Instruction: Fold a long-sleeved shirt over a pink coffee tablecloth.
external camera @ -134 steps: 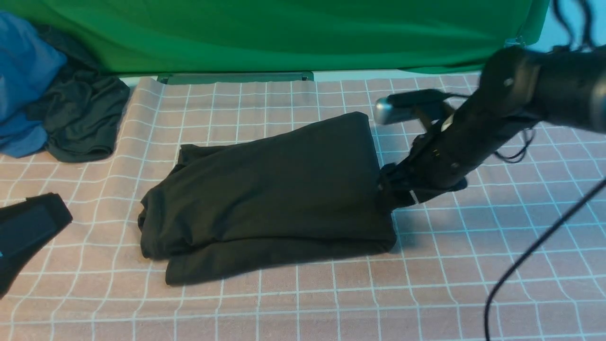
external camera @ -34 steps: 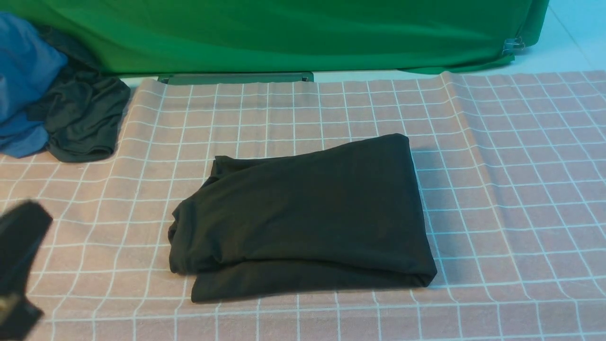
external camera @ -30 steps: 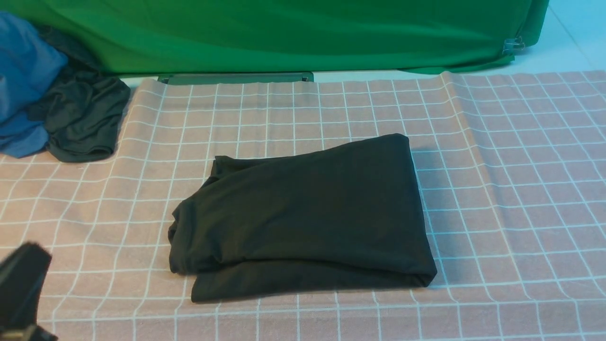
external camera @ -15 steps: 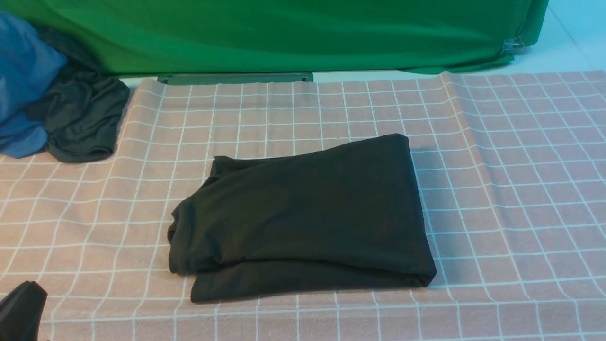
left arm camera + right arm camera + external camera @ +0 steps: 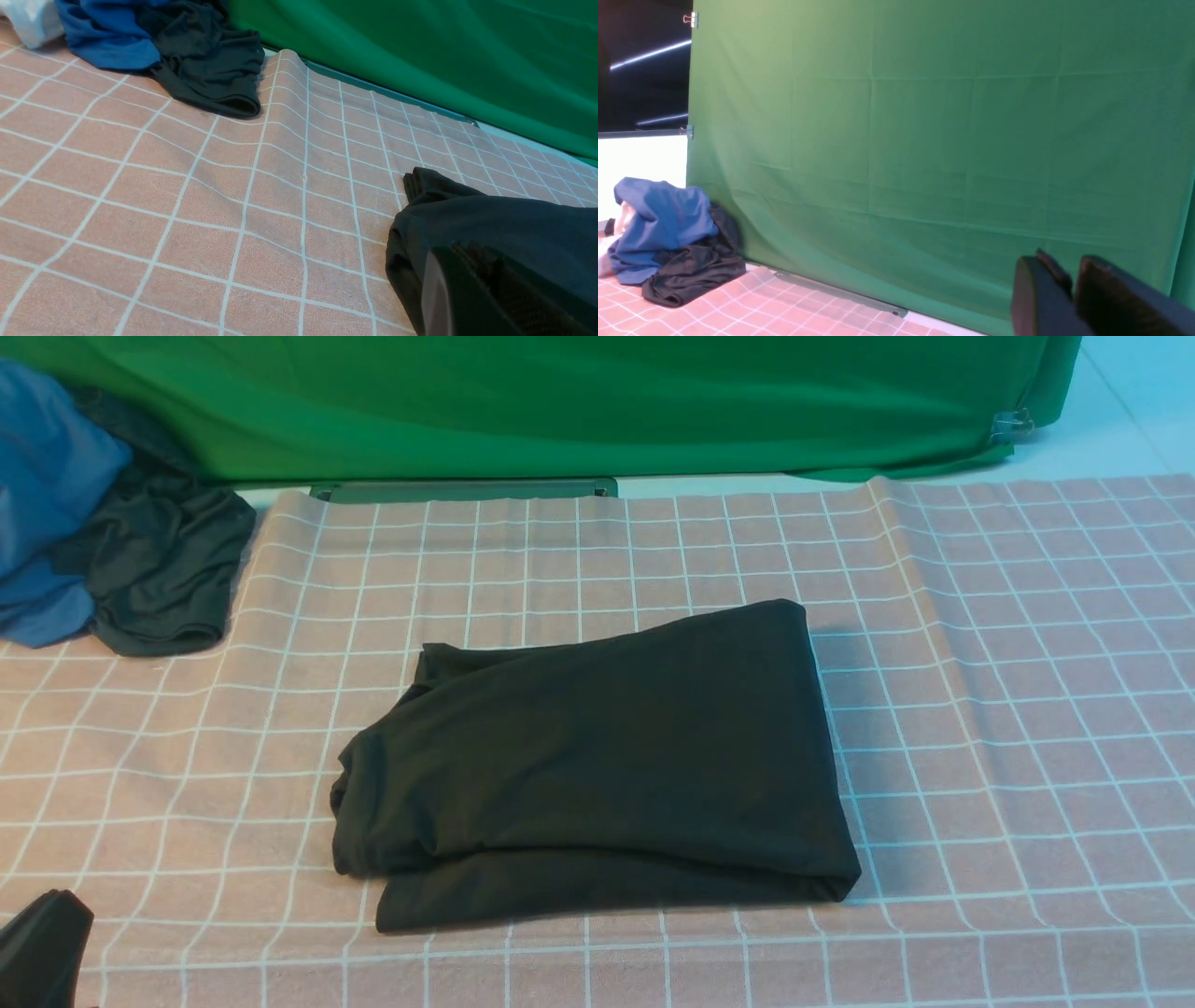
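The long-sleeved shirt (image 5: pixel 597 765) lies folded into a black rectangular bundle in the middle of the pink coffee tablecloth (image 5: pixel 980 709), with nothing touching it. My left gripper (image 5: pixel 42 943) shows only as a dark tip at the near left corner, well clear of the shirt. In the left wrist view its fingers (image 5: pixel 472 261) lie together and empty, with the shirt (image 5: pixel 514 219) behind them. My right gripper (image 5: pixel 1070 273) is outside the front view. It is raised and faces the green backdrop, with a narrow gap between its fingers and nothing in it.
A blue garment (image 5: pixel 37 495) and a dark grey-green garment (image 5: pixel 159 569) are heaped at the far left edge. The green cloth (image 5: pixel 560 401) hangs along the back, with a clip (image 5: pixel 1006 425) at its right end.
My left gripper has drawn back toward the near left corner. The right arm, at the shirt's right edge 4.5 s ago, has left the front view. The shirt now lies further right, still.
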You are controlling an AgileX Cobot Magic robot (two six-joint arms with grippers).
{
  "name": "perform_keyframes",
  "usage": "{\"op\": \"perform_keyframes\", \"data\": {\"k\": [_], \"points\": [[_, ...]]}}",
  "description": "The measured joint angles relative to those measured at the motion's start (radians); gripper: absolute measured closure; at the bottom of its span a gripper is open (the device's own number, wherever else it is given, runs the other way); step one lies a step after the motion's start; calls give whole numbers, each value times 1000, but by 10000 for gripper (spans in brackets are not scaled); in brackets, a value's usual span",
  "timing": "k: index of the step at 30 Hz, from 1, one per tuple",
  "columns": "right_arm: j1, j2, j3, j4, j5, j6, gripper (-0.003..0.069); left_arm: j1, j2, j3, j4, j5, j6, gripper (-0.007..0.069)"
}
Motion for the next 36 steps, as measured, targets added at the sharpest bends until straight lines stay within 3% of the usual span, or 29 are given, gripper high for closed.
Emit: {"op": "perform_keyframes", "data": {"k": [14, 19, 24, 28, 36], "points": [[-11, -9, 0, -1, 2, -50, 464, 0, 0, 0, 0, 0, 0, 610], [-145, -14, 36, -1, 55, -51, 452, 0, 0, 0, 0, 0, 0, 610], [-299, -34, 229, -1, 61, -53, 442, 0, 0, 0, 0, 0, 0, 610], [-325, -85, 368, -1, 120, -53, 437, 0, 0, 0, 0, 0, 0, 610], [-325, -91, 381, -1, 165, -98, 423, 1, -1, 0, 3, 1, 1, 610]]}}
